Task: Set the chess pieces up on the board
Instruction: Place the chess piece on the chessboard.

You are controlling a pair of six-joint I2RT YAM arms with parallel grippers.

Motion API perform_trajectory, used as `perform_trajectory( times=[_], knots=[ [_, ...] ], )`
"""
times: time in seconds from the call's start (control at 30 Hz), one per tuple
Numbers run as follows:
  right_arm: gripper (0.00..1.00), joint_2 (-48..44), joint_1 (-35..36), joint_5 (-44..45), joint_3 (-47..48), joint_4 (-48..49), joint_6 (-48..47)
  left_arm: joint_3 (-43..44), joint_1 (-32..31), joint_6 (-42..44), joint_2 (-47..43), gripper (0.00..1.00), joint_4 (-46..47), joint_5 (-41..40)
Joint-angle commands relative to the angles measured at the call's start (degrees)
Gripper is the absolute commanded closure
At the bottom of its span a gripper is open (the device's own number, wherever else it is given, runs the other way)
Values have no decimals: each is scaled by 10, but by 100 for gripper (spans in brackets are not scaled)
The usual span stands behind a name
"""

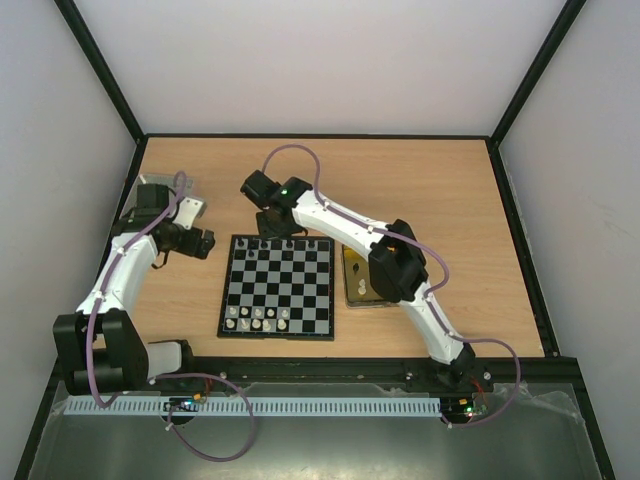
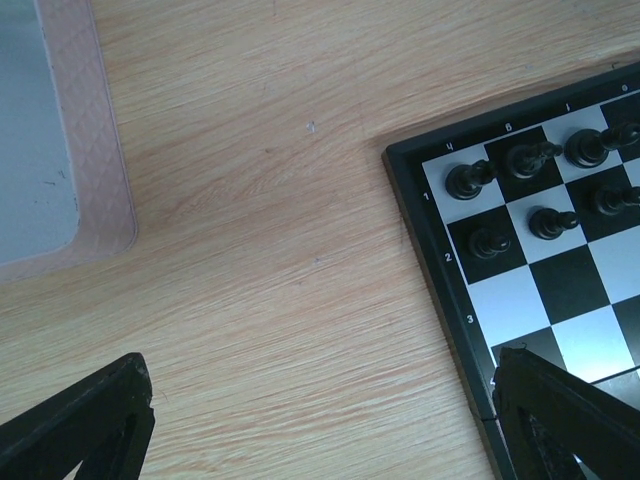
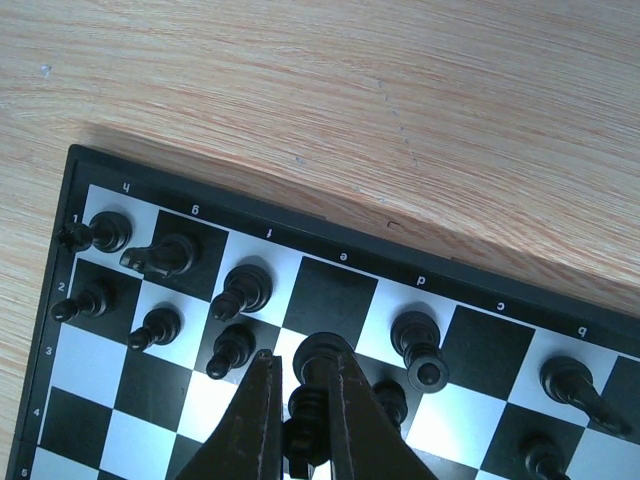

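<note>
Right gripper clamped on black piece near board's vacant back-row square, presumably to fill it; left gripper apart, idle.

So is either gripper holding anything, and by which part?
Right gripper pinches a black chess piece by the sides of its body. Left gripper open, empty.

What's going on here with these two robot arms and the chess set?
They are setting up a small chessboard. The right gripper is shut on a black chess piece above the board's far rows, where other black pieces already stand. The left gripper hangs open over the table left of the board, holding nothing. A few white pieces stand on the near rows.
</note>
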Motion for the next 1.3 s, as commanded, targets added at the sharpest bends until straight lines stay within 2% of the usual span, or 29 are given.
perform_trajectory(
  times=[0.0, 1.27],
  knots=[
    [98, 18, 4, 0, 21, 2, 3, -13, 2, -3, -12, 6, 5, -3],
    [98, 62, -7, 10, 45, 7, -1, -24, 2, 2, -13, 7, 13, -20]
  ],
)
